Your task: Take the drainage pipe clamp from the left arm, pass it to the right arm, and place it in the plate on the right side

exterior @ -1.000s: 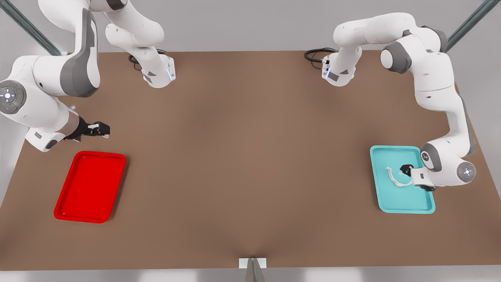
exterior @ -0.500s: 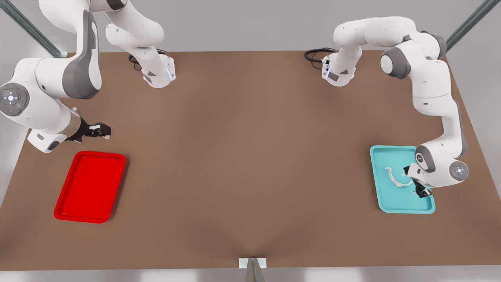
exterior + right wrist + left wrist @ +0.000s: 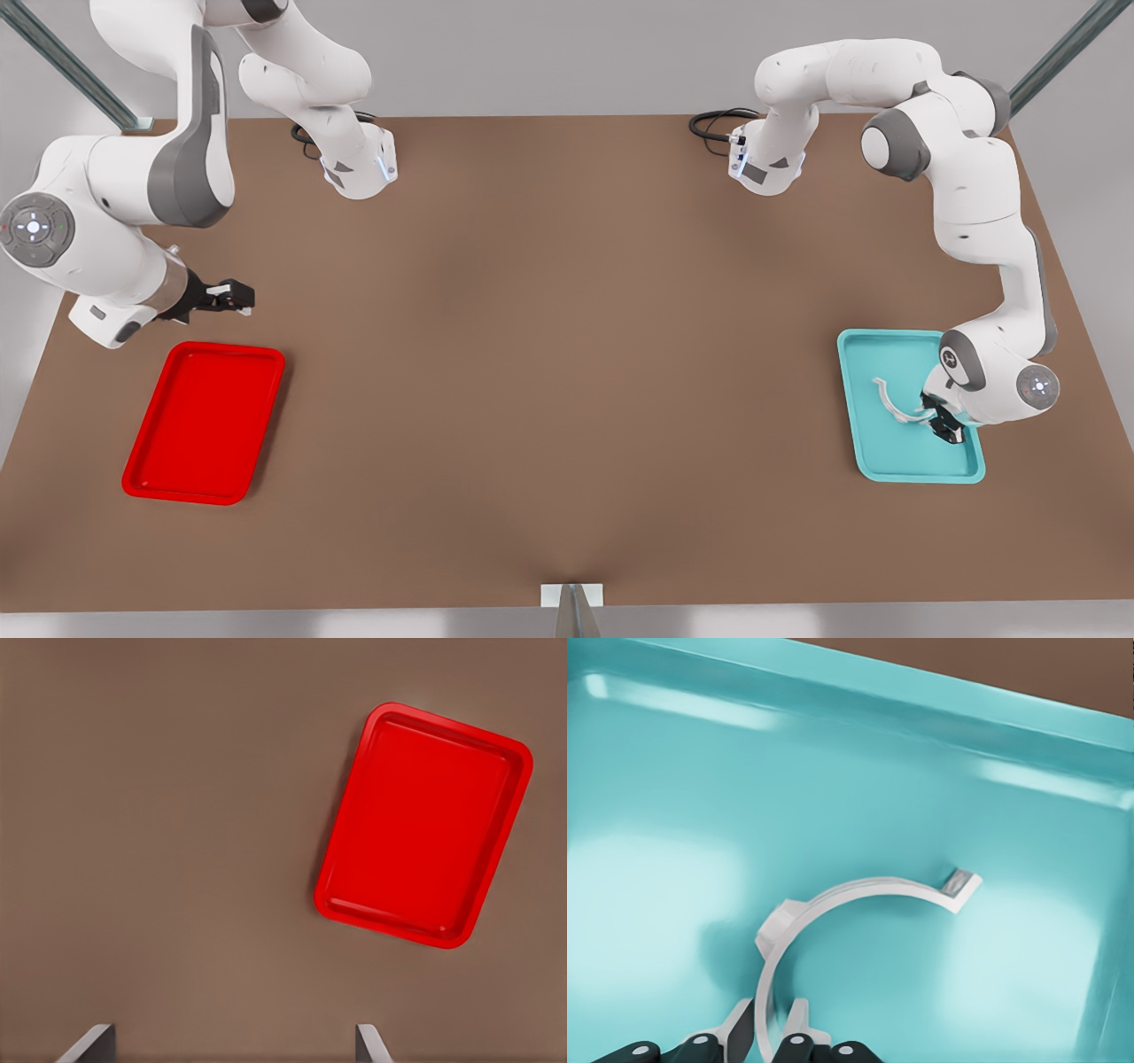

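2 trays on the brown table (image 3: pixel 567 354). In the teal tray (image 3: pixel 886 462), only the drainage pipe clamp (image 3: pixel 889 403), lying flat on the tray floor, a thin white C shape with a small bent tab at each end. In the red plate (image 3: pixel 204 425), nothing at all. Down in the teal tray, the left gripper (image 3: pixel 941 427), squeezed onto the clamp. From the left wrist view, the 2 fingers (image 3: pixel 740 1032) pressed close on either side of the white strip (image 3: pixel 859 890), 1 finger inside the curve and 1 outside, with the strip running straight up between them. Just past the fingertips, a blocky little tab on the outside of the curve. Farther out from the fingertips, the rest of the arc bending away over the teal floor (image 3: pixel 833 771) to the far tab, well clear of the fingers. Hidden by the left gripper (image 3: pixel 768 1032): the near end of the clamp, so no telling how that end looks. Over bare table just beside a short end of the red plate, the right gripper (image 3: pixel 235 297), spread wide and holding nothing. From the right wrist view, only the 2 grey fingertips (image 3: pixel 93 1041) poking in at the edge, far apart, the rest of the right gripper (image 3: pixel 232 1045) cut off. Out ahead of those fingertips and off to 1 side, the red plate (image 3: pixel 425 824), whole and tilted a bit. Well apart from the right fingers, the clamp, across the table.
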### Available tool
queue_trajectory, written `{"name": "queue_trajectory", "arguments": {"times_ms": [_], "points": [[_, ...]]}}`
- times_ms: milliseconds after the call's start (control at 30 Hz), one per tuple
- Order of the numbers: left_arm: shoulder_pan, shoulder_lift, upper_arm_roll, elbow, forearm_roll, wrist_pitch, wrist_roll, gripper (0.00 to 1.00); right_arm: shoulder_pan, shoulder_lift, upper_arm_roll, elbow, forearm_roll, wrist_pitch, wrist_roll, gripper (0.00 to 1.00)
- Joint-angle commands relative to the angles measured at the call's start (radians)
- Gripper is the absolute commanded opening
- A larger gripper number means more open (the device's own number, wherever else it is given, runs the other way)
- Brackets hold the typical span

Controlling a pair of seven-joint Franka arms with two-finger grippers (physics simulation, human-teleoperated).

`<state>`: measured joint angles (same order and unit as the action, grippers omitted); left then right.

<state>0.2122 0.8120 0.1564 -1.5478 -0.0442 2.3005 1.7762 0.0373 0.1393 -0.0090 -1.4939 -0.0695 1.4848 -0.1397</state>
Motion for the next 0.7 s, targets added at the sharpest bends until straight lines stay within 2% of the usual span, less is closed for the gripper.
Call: {"name": "queue_trajectory", "arguments": {"times_ms": [0,100,200,333,433,533,600,667], "points": [[0.001,-0.001,0.000,0.000,0.000,0.000,0.108,0.38,0.000,-0.001,0.000,-0.003,0.000,0.005,-0.003,1.00],[0.001,0.001,0.000,0.000,0.000,0.000,0.098,0.37,0.000,-0.003,0.000,-0.003,0.002,0.003,-0.003,1.00],[0.001,0.003,0.000,0.000,0.001,0.000,0.083,0.21,0.000,-0.003,0.000,-0.011,0.002,0.005,-0.003,1.00],[0.001,-0.014,0.000,0.003,0.000,-0.027,0.022,0.21,-0.002,-0.001,0.000,-0.009,0.002,0.005,-0.003,1.00],[-0.083,-0.165,-0.006,0.002,0.000,-0.210,-0.421,0.21,0.010,0.055,0.003,0.063,0.033,0.009,0.002,1.00],[-0.250,-0.240,-0.029,-0.001,0.000,-0.257,-0.937,0.21,0.092,0.164,0.008,0.170,0.039,0.029,0.003,1.00],[-0.266,-0.224,-0.138,0.015,0.000,-0.283,-1.116,0.21,0.133,0.226,0.011,0.185,0.108,0.095,-0.003,1.00],[-0.295,-0.215,-0.230,0.071,0.006,-0.331,-1.340,0.21,0.170,0.284,0.063,0.184,0.122,0.176,-0.004,1.00]]}}
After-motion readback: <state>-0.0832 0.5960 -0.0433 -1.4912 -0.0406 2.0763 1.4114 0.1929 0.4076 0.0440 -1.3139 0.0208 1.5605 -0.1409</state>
